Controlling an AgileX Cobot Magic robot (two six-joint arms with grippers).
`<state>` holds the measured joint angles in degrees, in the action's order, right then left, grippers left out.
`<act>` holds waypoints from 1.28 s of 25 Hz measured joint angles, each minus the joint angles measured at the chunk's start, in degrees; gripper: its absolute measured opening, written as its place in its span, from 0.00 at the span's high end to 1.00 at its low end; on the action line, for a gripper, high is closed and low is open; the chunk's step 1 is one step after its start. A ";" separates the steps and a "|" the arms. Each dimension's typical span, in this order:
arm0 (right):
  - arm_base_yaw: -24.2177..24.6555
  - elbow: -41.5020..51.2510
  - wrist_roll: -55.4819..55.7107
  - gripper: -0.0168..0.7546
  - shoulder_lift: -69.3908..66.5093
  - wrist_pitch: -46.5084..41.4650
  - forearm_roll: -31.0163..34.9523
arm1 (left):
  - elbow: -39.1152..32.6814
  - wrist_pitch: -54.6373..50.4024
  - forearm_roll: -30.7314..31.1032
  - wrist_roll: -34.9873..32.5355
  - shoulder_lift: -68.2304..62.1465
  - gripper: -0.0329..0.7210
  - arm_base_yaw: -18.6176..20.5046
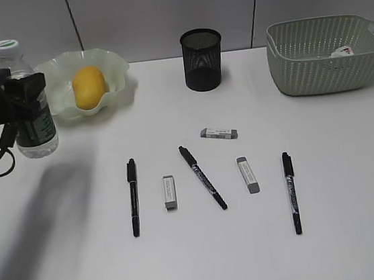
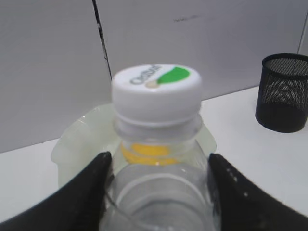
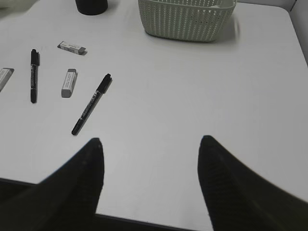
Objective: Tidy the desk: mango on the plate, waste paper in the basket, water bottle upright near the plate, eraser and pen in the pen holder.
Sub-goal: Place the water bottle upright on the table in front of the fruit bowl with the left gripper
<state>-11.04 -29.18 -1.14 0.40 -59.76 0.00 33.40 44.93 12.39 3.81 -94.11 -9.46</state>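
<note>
The left gripper has its black fingers pressed against either side of the water bottle, pinching it just below the neck, and the bottle stands upright at the far left of the desk, just beside the plate; from where I'm looking I can't tell whether its base is resting on the surface or a touch above it. The mango already sits in the plate, and the waste paper shows inside the basket at the far right. The right gripper hangs with its jaws spread and nothing between them, over bare tabletop well away from the clutter. Still lying loose in the middle are three pens, the left pen, the middle pen and the right pen, and three erasers, the left eraser, the far eraser and the right eraser, with the pen holder empty as far as I can see. My worry is the letting go: if the bottle isn't fully seated, or a finger drags on the plastic as the hand backs off, it could tip onto the plate's ruffled rim and jostle the mango. Later, the thin pens lying flat look awkward to pinch and could skid or roll
</note>
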 joint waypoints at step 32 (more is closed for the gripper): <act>0.00 0.00 0.17 0.34 0.00 0.00 0.00 | -4.17 24.32 -3.09 -1.00 -17.67 0.12 0.00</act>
<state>-11.04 -29.18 -0.97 0.40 -59.76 0.00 29.22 69.24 9.30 2.81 -111.78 -9.46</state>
